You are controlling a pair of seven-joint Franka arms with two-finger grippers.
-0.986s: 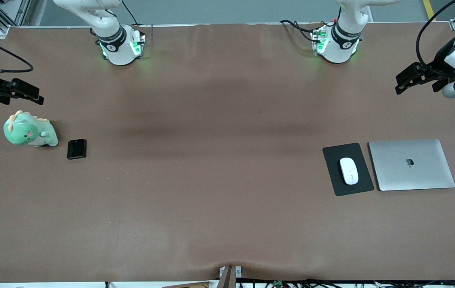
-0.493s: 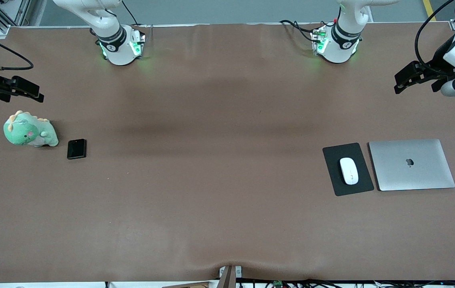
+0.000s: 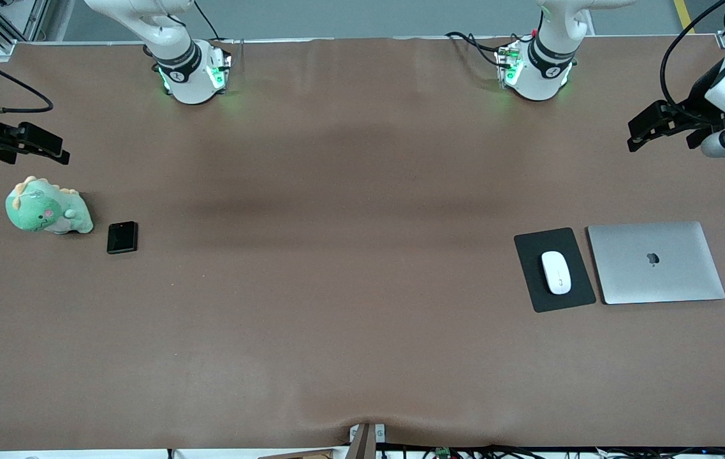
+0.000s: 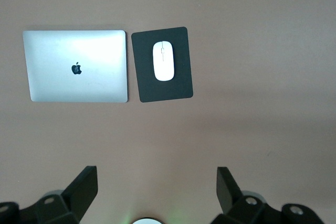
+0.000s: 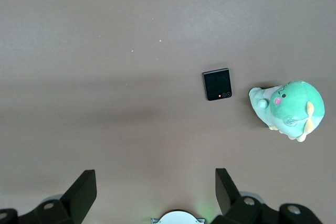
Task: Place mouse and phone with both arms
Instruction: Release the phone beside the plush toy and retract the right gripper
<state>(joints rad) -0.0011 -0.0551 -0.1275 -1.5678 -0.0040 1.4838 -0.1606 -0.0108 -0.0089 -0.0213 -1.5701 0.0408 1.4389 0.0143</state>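
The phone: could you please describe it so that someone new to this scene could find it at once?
Look to the right arm's end of the brown table, where a green plush dinosaur sits. The phone lies flat beside it, toward the table's middle. It is the small, nearly square, glossy black slab, much smaller than the dark mouse mat.

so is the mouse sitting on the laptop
No, the mouse lies on the black mat, beside the closed laptop.

One mouse, one phone, one mat, one laptop, one plush dinosaur, two arms
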